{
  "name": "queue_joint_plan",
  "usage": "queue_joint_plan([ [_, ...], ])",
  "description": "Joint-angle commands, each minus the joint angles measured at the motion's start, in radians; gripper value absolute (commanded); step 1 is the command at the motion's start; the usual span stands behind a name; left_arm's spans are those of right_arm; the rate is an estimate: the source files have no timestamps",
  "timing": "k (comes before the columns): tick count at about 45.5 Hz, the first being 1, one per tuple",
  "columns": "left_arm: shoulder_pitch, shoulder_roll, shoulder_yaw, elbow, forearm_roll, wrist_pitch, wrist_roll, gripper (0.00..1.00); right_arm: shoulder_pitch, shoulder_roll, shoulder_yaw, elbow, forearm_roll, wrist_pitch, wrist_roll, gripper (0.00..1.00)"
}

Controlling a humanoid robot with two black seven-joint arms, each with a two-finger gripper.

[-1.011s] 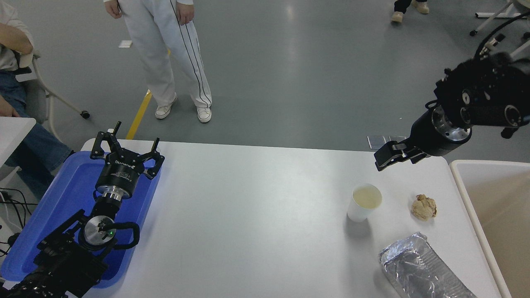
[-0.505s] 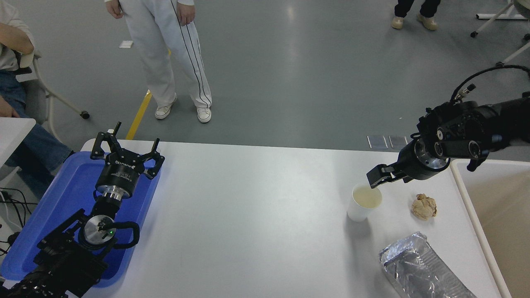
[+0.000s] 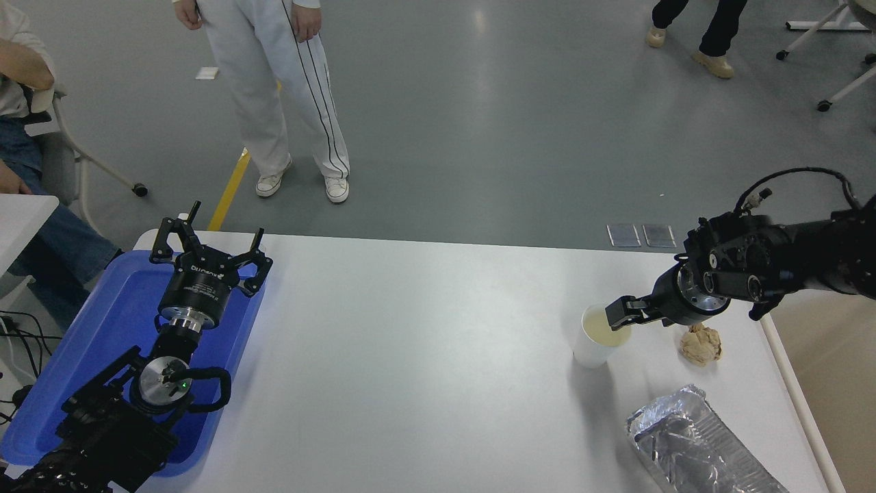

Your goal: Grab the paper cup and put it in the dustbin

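Grey floor behind, white surface [image 3: 424,356] in front. Far left, one blue tray [image 3: 102,329] under the parked left claw [image 3: 209,250], prongs spread. Right of centre, one paper cup [image 3: 594,339], upright, right claw [image 3: 619,315] at its rim, closure unclear. One crumpled paper ball [image 3: 701,344], one foil tray [image 3: 698,448]. One dustbin [image 3: 797,404] at far right, close for the drop.

The only print is white lettering on the collar of the left gripper [image 3: 209,255], seen upside down and too small to read with certainty. Nothing else carries text.
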Motion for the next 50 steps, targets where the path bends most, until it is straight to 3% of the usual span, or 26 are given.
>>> queue_joint_plan([
  [1, 0.000, 0.000, 0.000, 0.000, 0.001, 0.000, -0.001, 1.00, -0.044, 0.010, 0.029, -0.042, 0.002, 0.000, -0.005, 0.86],
  [13, 0.000, 0.000, 0.000, 0.000, 0.001, 0.000, 0.001, 1.00, -0.051, 0.011, 0.039, -0.049, 0.020, -0.003, -0.016, 0.78],
  [21, 0.000, 0.000, 0.000, 0.000, 0.001, 0.000, -0.001, 1.00, -0.051, 0.010, 0.050, -0.047, 0.107, -0.001, -0.019, 0.53],
  [30, 0.000, 0.000, 0.000, 0.000, 0.001, 0.000, 0.001, 1.00, -0.054, 0.010, 0.050, -0.044, 0.153, 0.005, -0.019, 0.37],
  [34, 0.000, 0.000, 0.000, 0.000, -0.001, 0.000, 0.001, 1.00, -0.059, 0.010, 0.049, -0.044, 0.153, 0.006, -0.020, 0.24],
  [35, 0.000, 0.000, 0.000, 0.000, -0.001, 0.000, 0.001, 1.00, -0.059, 0.010, 0.049, -0.044, 0.152, 0.009, -0.023, 0.13],
  [38, 0.000, 0.000, 0.000, 0.000, 0.001, 0.000, 0.001, 1.00, -0.059, 0.010, 0.050, -0.044, 0.152, 0.013, -0.040, 0.00],
  [50, 0.000, 0.000, 0.000, 0.000, 0.001, 0.000, 0.001, 1.00, -0.059, 0.005, 0.050, -0.039, 0.152, 0.023, -0.055, 0.00],
])
